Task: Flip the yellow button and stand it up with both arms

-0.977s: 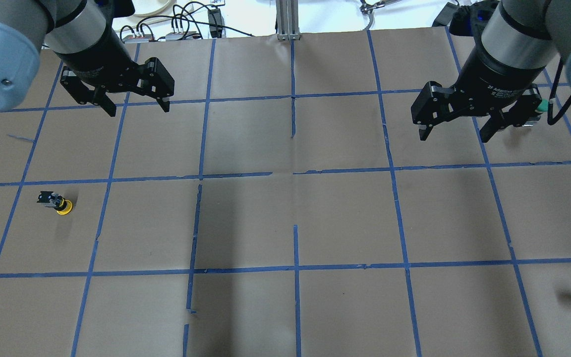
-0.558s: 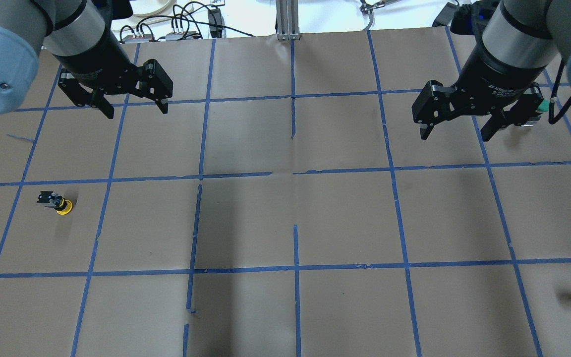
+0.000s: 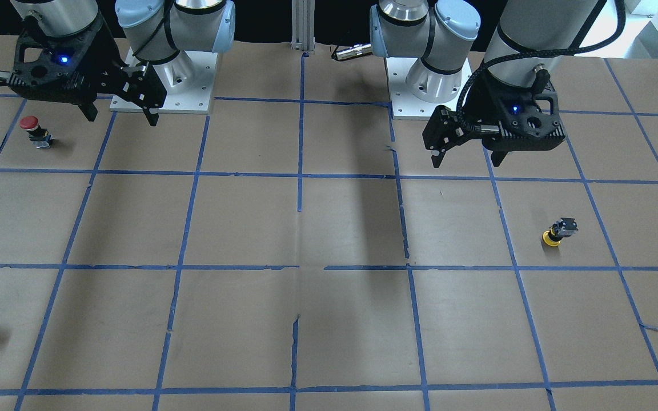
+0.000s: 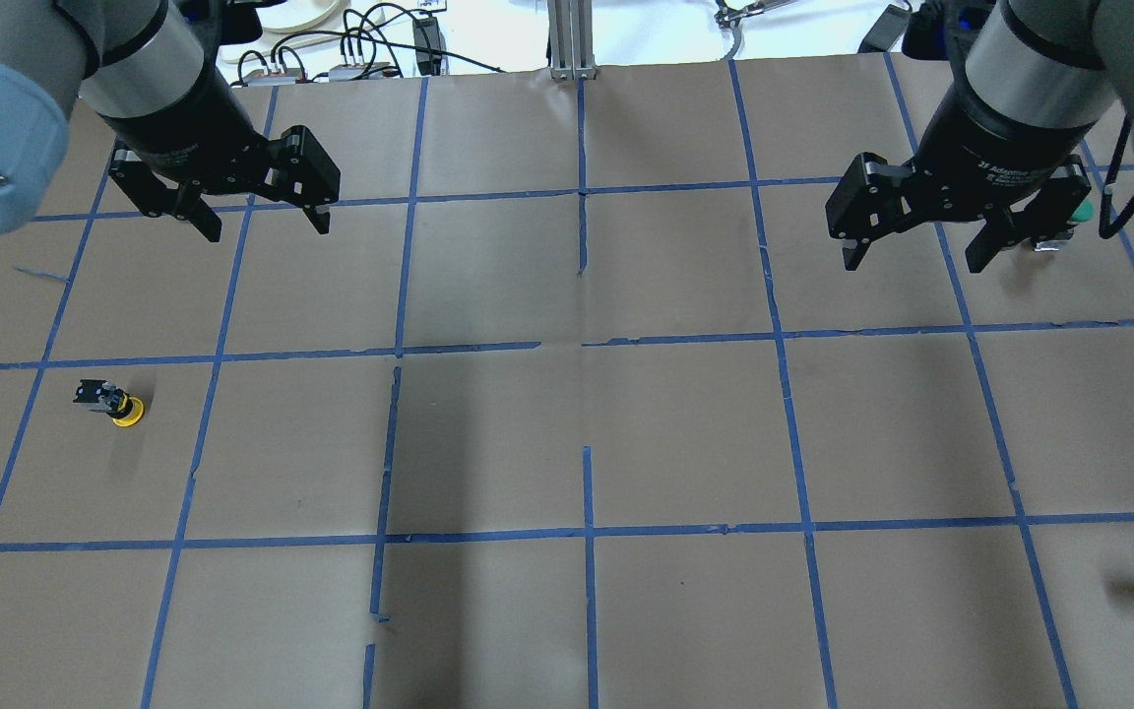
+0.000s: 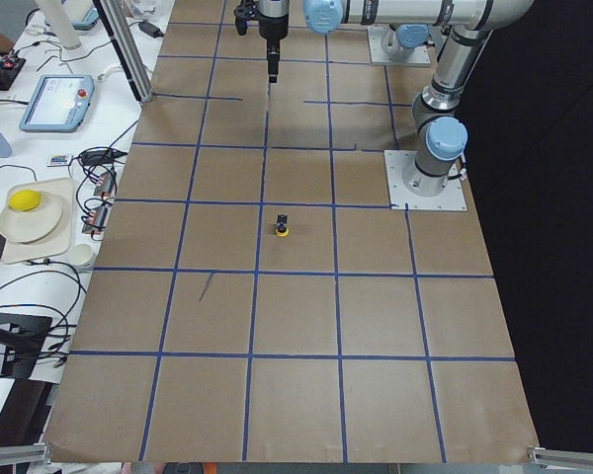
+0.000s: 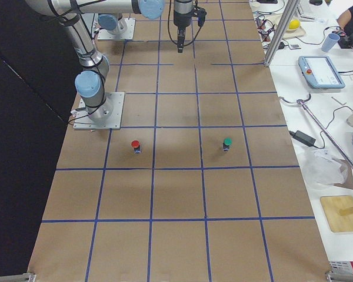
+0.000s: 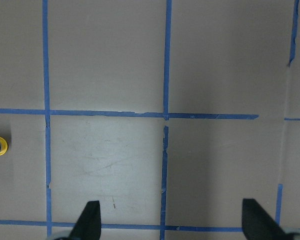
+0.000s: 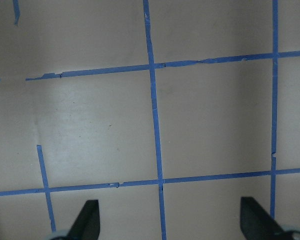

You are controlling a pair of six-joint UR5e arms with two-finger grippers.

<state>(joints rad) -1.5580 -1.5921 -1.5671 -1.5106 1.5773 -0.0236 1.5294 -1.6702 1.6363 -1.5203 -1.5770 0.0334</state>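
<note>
The yellow button [image 4: 114, 404] rests well in from every edge on the left half of the tabletop [image 4: 685, 433], apparently cap-down with its body leaning. I'd fear a pinch on that round cap squirting it away or toppling it before a second grip is on it. Beyond it the left gripper [image 4: 265, 226] hangs with fingers [image 4: 318, 215] spread and empty; farther off the right gripper [image 4: 914, 261], equally spread and empty, faces a long reach across with nothing I can see standing between.
</note>
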